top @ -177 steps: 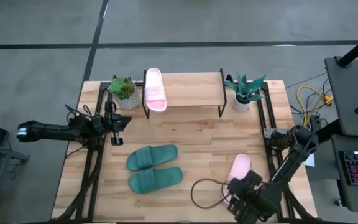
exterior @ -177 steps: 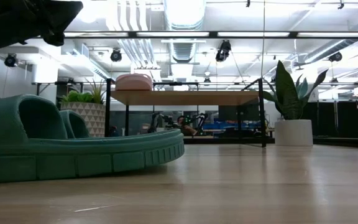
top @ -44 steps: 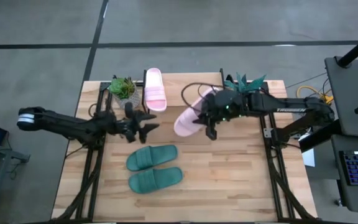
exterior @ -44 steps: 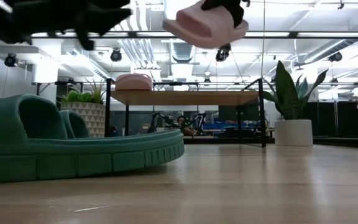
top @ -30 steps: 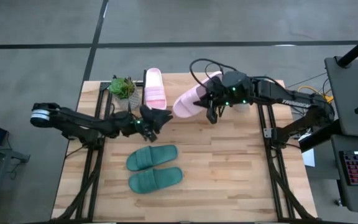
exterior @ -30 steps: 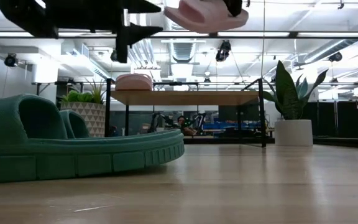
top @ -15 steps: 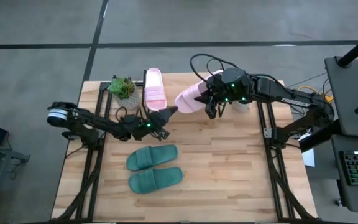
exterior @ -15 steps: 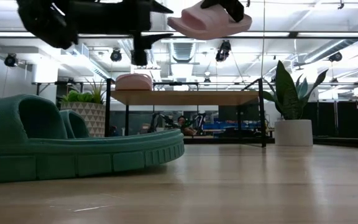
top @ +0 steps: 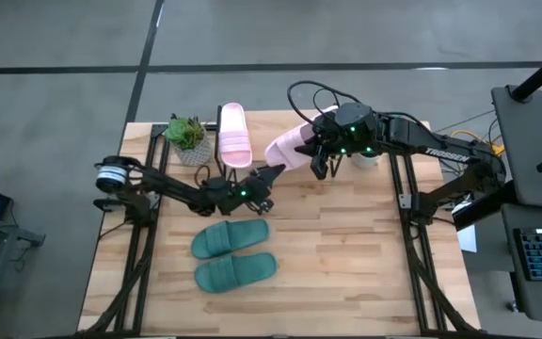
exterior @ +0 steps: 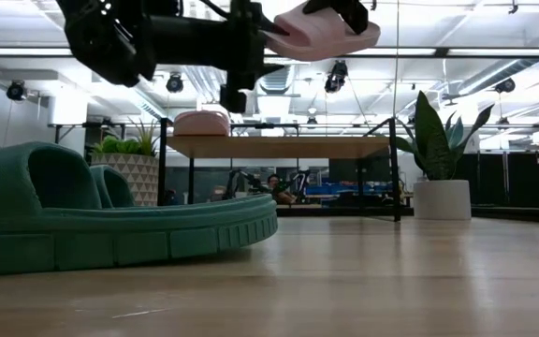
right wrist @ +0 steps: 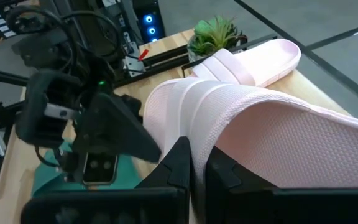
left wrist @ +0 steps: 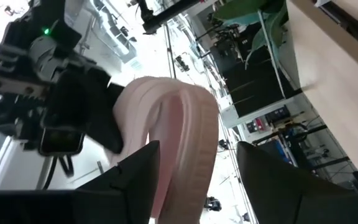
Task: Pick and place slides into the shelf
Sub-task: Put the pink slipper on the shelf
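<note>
Aloft: right gripper (top: 320, 158) clamps pink slide (top: 288, 149) | left gripper (top: 269, 177) open, adjacent

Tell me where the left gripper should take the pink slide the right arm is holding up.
Probably by its free toe end. The right gripper holds the raised pink slide by its strap, and the near end sticks out toward the open left gripper, so coming from the table's left looks best.

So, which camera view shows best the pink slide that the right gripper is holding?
The high view: the held pink slide shows over the shelf, with the right gripper shut on it. The right wrist view fills with its strap; the left wrist view sees it edge-on; the low view shows only its underside, cut by the picture's top edge.
</note>
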Controlling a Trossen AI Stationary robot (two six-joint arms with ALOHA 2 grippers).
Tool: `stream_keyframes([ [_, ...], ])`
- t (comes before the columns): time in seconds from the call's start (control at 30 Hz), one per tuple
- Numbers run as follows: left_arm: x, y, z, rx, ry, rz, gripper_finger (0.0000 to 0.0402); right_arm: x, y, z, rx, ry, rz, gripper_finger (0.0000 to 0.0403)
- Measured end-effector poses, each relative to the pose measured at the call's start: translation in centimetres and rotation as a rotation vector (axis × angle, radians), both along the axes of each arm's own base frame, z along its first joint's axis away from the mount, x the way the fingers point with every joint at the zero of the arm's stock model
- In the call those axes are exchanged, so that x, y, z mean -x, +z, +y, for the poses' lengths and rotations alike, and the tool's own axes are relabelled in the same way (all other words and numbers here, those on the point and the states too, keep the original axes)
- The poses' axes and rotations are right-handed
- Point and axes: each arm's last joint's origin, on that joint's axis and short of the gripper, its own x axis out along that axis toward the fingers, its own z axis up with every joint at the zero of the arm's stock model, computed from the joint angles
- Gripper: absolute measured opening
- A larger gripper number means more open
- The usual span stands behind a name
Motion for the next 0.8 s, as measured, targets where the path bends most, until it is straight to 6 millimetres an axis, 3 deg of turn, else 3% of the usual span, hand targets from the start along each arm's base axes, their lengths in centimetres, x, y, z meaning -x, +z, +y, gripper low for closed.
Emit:
stream_keyframes([
  [0.27, -0.7, 0.3, 0.1, 0.014, 0.037, -0.017, 0.017, 0.0, -0.1, 0.0, -0.002, 0.0, 0.01, 0.0011],
  [0.7, -0.9, 0.9, 0.2, 0.082, 0.099, -0.056, 0.003, 0.1, -0.3, 0.1, -0.031, 0.045, 0.023, 0.0012],
  [0.8, -1.0, 1.1, 0.3, 0.094, 0.125, -0.056, 0.0016, 0.1, -0.2, 0.1, -0.024, 0.049, 0.019, 0.0014],
])
